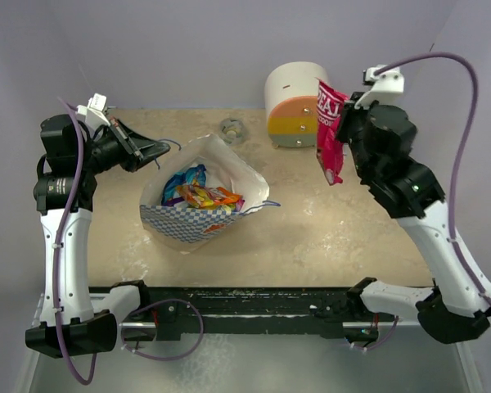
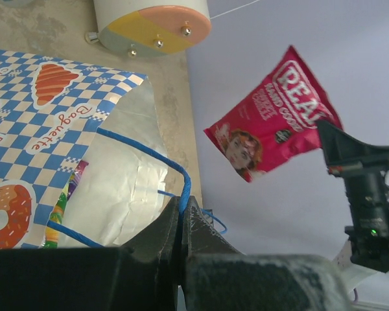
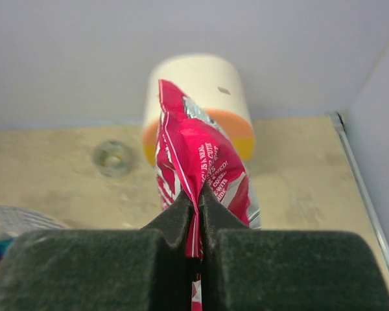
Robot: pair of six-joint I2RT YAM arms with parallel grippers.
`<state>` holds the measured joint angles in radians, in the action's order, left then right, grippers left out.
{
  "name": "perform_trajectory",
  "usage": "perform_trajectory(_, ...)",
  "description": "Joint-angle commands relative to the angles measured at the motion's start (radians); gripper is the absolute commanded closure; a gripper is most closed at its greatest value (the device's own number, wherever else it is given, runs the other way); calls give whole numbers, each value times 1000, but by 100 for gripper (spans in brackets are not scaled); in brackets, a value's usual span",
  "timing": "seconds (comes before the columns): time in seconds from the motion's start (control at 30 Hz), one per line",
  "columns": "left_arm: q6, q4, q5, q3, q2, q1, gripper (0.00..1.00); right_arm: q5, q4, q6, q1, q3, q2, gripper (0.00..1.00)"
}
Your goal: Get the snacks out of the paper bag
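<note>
The checkered paper bag (image 1: 198, 219) lies open on the table's middle left, with several bright snacks (image 1: 198, 193) inside its cream lining. My left gripper (image 1: 160, 150) is shut on the bag's blue cord handle (image 2: 181, 184) at the bag's left rim. My right gripper (image 1: 337, 135) is shut on a red chip packet (image 1: 329, 131), held in the air at the back right, in front of the drawer box. The packet also shows in the left wrist view (image 2: 272, 123) and in the right wrist view (image 3: 198, 159).
A rounded cream-orange-yellow drawer box (image 1: 295, 105) stands at the back right. A small clear round object (image 1: 231, 128) lies behind the bag. Walls close off the back and sides.
</note>
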<state>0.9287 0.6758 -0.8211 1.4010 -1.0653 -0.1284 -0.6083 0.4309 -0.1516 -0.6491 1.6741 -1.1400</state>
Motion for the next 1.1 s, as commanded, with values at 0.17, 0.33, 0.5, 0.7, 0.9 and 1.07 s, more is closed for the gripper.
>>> perform_trajectory(0.17,11,-36,-71,53,2,7,100,197,-146,-149,179,-246,-140,100)
perform_trajectory(0.33,7,-27,-85,58,-6,7,100,418,-276,-234,218,-272,-232,100)
perform_trajectory(0.5,-3,-31,-88,76,-27,7,100,591,-405,-338,384,-416,-228,100)
perform_trajectory(0.7,-6,-34,-91,84,-39,7,100,739,-534,-327,675,-722,-222,93)
perform_trajectory(0.9,-21,-37,-98,85,-30,7,100,598,-422,-212,812,-836,-130,66)
perform_trajectory(1.07,-53,-57,-113,99,-27,7,100,545,-248,-164,810,-778,-97,47)
